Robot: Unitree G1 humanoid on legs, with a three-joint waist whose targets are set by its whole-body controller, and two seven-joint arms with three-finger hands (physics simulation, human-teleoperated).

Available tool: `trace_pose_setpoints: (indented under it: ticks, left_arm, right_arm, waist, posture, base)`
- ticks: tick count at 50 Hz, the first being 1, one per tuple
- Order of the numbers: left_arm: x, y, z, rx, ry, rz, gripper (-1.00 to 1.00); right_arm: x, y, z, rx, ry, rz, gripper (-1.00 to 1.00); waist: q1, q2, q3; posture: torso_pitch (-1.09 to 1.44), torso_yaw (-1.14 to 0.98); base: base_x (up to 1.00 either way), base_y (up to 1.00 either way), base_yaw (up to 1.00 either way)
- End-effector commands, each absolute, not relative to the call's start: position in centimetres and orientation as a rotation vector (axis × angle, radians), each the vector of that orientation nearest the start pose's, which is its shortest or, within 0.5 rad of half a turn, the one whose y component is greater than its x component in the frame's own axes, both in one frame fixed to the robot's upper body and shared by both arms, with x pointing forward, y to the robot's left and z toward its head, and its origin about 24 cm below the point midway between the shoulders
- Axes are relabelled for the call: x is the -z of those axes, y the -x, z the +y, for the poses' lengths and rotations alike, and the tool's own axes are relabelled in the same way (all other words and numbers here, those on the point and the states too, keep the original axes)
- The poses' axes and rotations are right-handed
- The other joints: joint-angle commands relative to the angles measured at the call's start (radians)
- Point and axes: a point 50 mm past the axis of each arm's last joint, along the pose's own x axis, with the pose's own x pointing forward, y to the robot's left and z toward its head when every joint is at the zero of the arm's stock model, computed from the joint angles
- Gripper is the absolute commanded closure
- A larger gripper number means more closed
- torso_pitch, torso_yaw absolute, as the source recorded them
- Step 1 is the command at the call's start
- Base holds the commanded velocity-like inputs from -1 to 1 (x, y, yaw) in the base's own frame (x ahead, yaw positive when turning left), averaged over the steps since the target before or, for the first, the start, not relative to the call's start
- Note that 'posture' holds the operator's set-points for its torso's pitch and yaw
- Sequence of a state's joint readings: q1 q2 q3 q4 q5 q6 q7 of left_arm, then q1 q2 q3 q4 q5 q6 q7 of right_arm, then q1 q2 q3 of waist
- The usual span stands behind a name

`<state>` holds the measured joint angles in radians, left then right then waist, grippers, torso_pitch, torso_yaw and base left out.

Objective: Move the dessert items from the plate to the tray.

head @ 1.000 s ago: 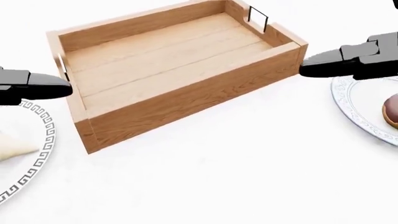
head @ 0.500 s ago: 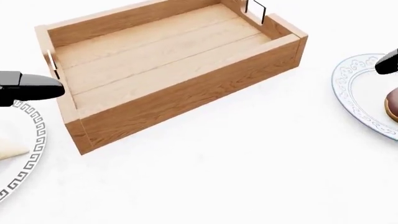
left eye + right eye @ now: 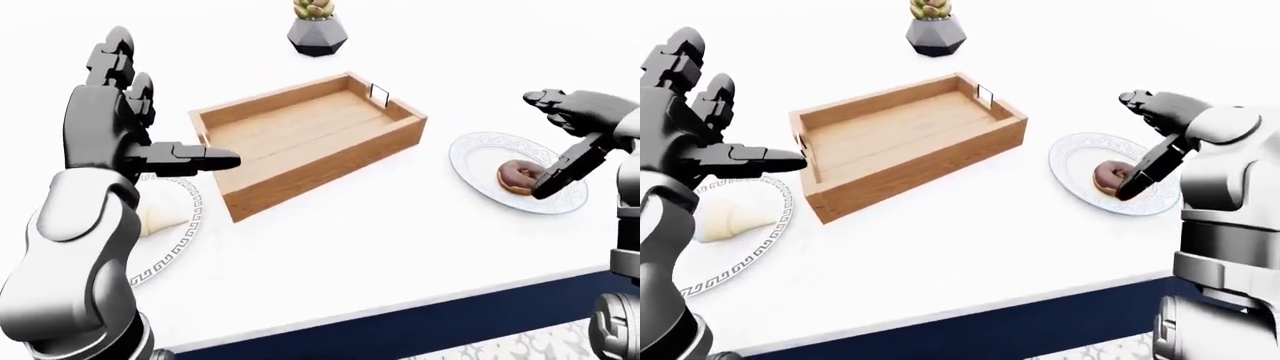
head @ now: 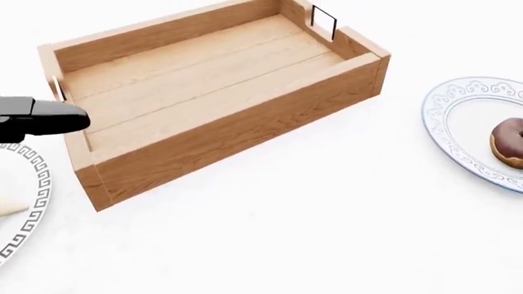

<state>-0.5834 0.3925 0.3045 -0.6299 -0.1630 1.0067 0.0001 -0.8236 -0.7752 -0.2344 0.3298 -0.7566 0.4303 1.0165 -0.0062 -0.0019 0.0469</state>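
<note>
A wooden tray (image 3: 330, 161) with nothing in it stands mid-table. To its right, a white patterned plate (image 3: 480, 154) holds a chocolate donut (image 3: 520, 175), which also shows in the head view (image 4: 508, 142). To its left, a plate with a key-pattern rim (image 3: 175, 240) holds a pale croissant-like pastry (image 3: 160, 214). My left hand (image 3: 165, 105) is open and raised above the left plate, its thumb (image 4: 45, 117) pointing at the tray. My right hand (image 3: 545, 142) is open above the donut plate, with its thumb tip by the donut.
A potted succulent (image 3: 317, 30) in a grey faceted pot stands beyond the tray at the top of the view. The white table ends in a dark blue edge (image 3: 400, 330) at the bottom.
The head view has shifted a little, so the tray and right plate sit further left. My right hand has drawn out of the head view to the right, uncovering the far part of the right plate. My left hand has held still.
</note>
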Motion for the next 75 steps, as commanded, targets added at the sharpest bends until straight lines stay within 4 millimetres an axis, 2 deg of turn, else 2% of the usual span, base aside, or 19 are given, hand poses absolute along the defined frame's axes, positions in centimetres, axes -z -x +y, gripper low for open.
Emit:
trace_pose_setpoints:
  ticks: [1, 19, 23, 25, 29, 46, 51, 56, 59, 75]
  left_arm:
    - [-27.6, -26.1, 21.4, -0.152, -0.179, -0.340, -1.00]
    - [-26.4, -26.1, 22.0, -0.160, -0.167, -0.329, -1.00]
    - [-26.3, -26.1, 22.0, -0.162, -0.163, -0.326, -1.00]
    - [-26.3, -26.1, 22.0, -0.163, -0.162, -0.325, -1.00]
    - [-26.4, -26.0, 22.1, -0.168, -0.161, -0.323, -1.00]
    - [-26.7, -25.8, 22.5, -0.180, -0.159, -0.324, -1.00]
    - [-26.6, -25.9, 22.4, -0.181, -0.159, -0.323, -1.00]
    - [-26.7, -25.7, 22.4, -0.184, -0.160, -0.323, -1.00]
    - [-26.6, -25.6, 22.4, -0.182, -0.160, -0.322, -1.00]
    - [-26.7, -25.2, 22.8, -0.191, -0.163, -0.330, -1.00]
  right_arm:
    - [-27.5, -32.1, -32.4, 0.005, 1.019, 0.373, -1.00]
    - [-26.1, -32.8, -32.8, -0.020, 1.010, 0.450, -1.00]
    - [-26.2, -32.8, -32.7, -0.030, 1.006, 0.456, -0.80]
    - [-26.3, -32.8, -32.7, -0.032, 1.003, 0.458, -0.77]
    - [-25.9, -32.6, -32.6, -0.040, 0.997, 0.469, -0.59]
    - [-24.6, -32.1, -32.6, -0.058, 0.981, 0.493, -0.61]
    - [-24.6, -32.3, -32.7, -0.057, 0.981, 0.488, -0.51]
    - [-24.8, -32.3, -32.6, -0.051, 0.987, 0.481, -0.49]
    - [-24.9, -32.5, -32.5, -0.052, 0.990, 0.478, -0.38]
    - [-24.3, -33.3, -32.4, -0.033, 1.035, 0.465, -0.24]
  waist:
    - [0.001, -0.006, -0.024]
    - [0.001, -0.004, -0.033]
    - [0.002, -0.005, -0.034]
    - [0.002, -0.004, -0.034]
    - [0.002, -0.004, -0.034]
    - [0.001, -0.003, -0.035]
    - [0.001, -0.004, -0.035]
    - [0.000, -0.004, -0.035]
    - [0.000, -0.004, -0.034]
    - [0.000, -0.004, -0.034]
  posture:
    - [0.00, 0.00]
    - [0.00, 0.00]
    - [0.00, 0.00]
    - [0.00, 0.00]
    - [0.00, 0.00]
    - [0.00, 0.00]
    - [0.00, 0.00]
    - [0.00, 0.00]
    - [0.00, 0.00]
    - [0.00, 0.00]
  base:
    - [0.00, 0.00, 0.00]
    - [0.00, 0.00, 0.00]
    - [0.00, 0.00, 0.00]
    - [0.00, 0.00, 0.00]
    - [0.00, 0.00, 0.00]
    - [0.00, 0.00, 0.00]
    - [0.00, 0.00, 0.00]
    - [0.00, 0.00, 0.00]
    - [0.00, 0.00, 0.00]
    - [0.00, 0.00, 0.00]
